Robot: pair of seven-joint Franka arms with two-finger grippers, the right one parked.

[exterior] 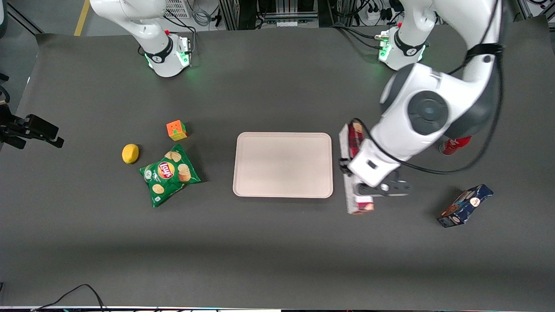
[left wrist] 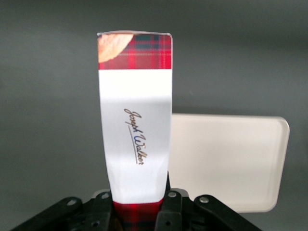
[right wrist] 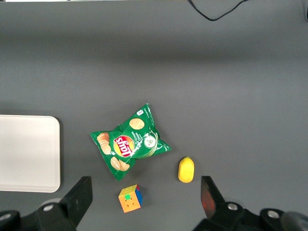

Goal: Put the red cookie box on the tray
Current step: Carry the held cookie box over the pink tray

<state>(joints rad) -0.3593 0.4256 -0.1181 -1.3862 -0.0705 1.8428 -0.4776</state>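
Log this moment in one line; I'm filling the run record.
gripper: shut on red cookie box | box: beside tray, not on it | tray: bare

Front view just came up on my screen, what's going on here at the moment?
The left arm's gripper is shut on the long narrow red plaid cardboard cookie box, its fingers clamped on either side of the box. The box is held right beside the large flat pale pink rectangular tray, at the tray's edge toward the working arm's end of the table, not yet on it. Nothing lies on the tray. The box is lifted off the dark table.
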